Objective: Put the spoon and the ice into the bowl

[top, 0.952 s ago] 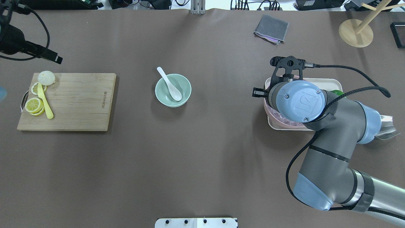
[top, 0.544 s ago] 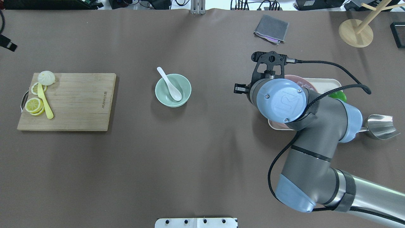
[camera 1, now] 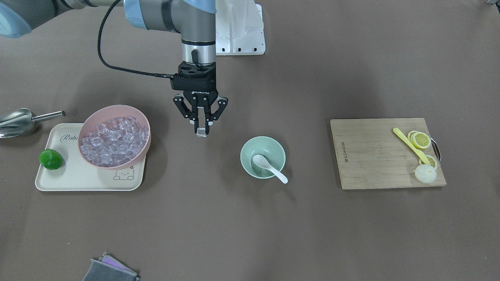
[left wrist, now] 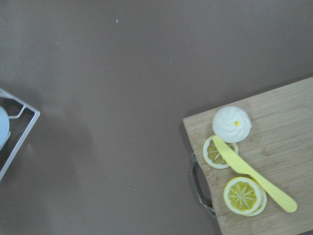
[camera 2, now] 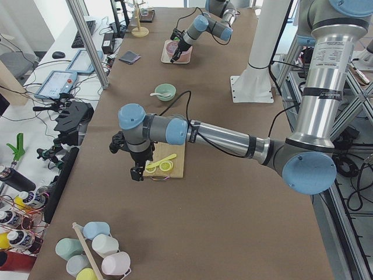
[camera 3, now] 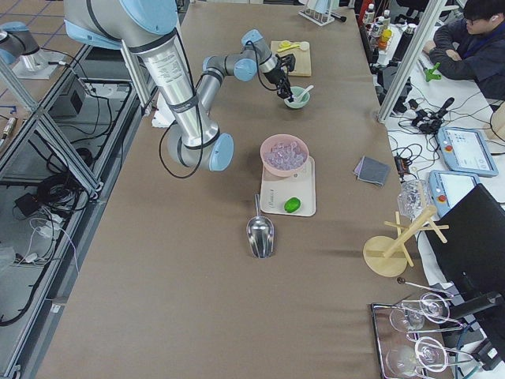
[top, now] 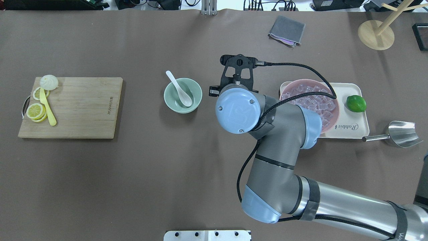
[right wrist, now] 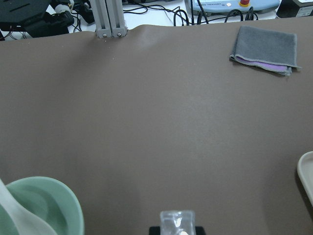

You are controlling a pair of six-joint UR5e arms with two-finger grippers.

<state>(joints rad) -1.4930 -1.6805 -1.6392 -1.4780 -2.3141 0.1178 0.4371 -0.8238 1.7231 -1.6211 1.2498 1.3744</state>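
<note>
Over the last second my right arm had swung across the overhead view toward 9 o'clock, off the pink bowl and most of the way to the mint-green bowl. My left arm had pulled out of that view's 10 o'clock corner.

My right claw pointed down at a slant, its fingers clamped on one clear ice cube. The cube showed again at 6 o'clock in the right wrist view, pinched between the fingertips. Seen from the front-facing camera, the claw hung over the table between the two bowls. The pink bowl lay at its 9 o'clock and the mint-green bowl near its 4 o'clock, apart from it.

The rest of the ice was heaped in the pink bowl, which stood on a pale tray. A lime sat on that tray at the bowl's 8 o'clock. A metal scoop lay on the table off the tray's 10 o'clock corner.

The white spoon was already in the mint-green bowl, scoop down inside, handle leaning out over the rim at 4 o'clock. A wooden cutting board lay at the bowl's 3 o'clock, well apart.

My left claw hovered beside the board's far end. It showed only from the side, so I could not make out whether its fingers were apart or together.
</note>
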